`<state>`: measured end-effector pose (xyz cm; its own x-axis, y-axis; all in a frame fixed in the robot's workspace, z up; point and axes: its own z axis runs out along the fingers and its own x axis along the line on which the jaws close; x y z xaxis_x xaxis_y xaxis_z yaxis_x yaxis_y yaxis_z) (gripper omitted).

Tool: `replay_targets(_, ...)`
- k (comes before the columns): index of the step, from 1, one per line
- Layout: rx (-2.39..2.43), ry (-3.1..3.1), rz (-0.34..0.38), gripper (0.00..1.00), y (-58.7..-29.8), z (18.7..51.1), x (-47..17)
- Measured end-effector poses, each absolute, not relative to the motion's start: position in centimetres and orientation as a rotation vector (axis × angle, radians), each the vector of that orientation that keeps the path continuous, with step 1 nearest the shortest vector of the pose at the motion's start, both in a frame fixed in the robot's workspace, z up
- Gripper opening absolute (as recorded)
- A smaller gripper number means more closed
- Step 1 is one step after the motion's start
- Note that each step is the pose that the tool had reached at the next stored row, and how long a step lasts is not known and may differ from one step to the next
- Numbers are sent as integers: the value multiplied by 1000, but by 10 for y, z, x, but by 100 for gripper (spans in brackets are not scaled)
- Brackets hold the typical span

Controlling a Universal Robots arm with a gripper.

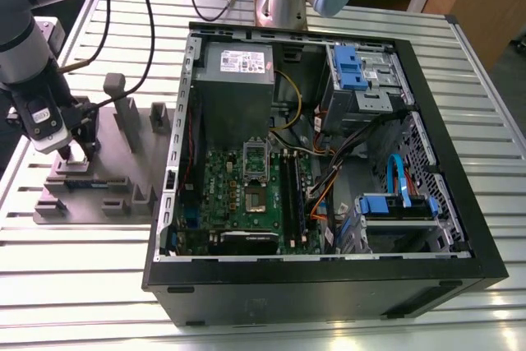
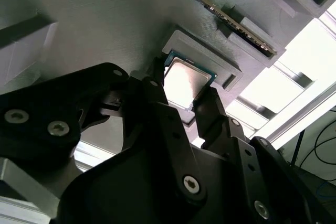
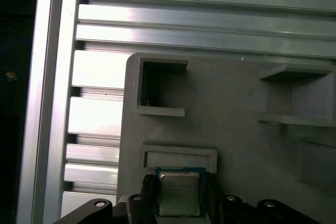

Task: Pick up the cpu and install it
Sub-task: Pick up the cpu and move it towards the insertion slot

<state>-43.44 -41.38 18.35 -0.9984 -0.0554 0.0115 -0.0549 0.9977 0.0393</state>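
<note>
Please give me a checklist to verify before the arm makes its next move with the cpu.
1. cpu sitting in the grey holder: ok.
2. gripper centred over the cpu: ok.
3. socket free of a chip: ok, it looks dark.
4. cables away from the socket: ok, they lie toward the exterior view's right.
5. cpu corner mark matching the socket: cannot tell.

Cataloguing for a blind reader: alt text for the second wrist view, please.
A silvery square cpu lies on a grey fixture plate against a raised bracket, with the black gripper straddling it.
</note>
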Motion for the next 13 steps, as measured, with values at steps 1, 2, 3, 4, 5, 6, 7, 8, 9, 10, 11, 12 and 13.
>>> replay_targets(1,86,-3127,-61,47,-414,184,-434)
replay_targets(2,86,-3127,-61,47,-414,184,-434)
replay_targets(3,86,-3127,-61,47,-414,185,-434)
replay_targets(4,86,-3127,-61,47,-414,186,-434)
replay_targets(5,86,-3127,-61,47,-414,187,-434)
replay_targets(6,86,-3127,-61,47,-414,188,-434)
replay_targets(7,86,-3127,-61,47,-414,189,-434)
replay_targets(8,86,-3127,-61,47,-414,191,-434)
replay_targets(9,86,-3127,-61,47,-414,192,-434)
replay_targets(10,85,-3127,-61,47,-414,193,-434)
replay_targets(11,85,-3127,-61,47,-414,195,-434)
replay_targets(12,85,-3127,-61,47,-414,196,-434)
replay_targets(13,84,-3127,-61,47,-414,197,-434)
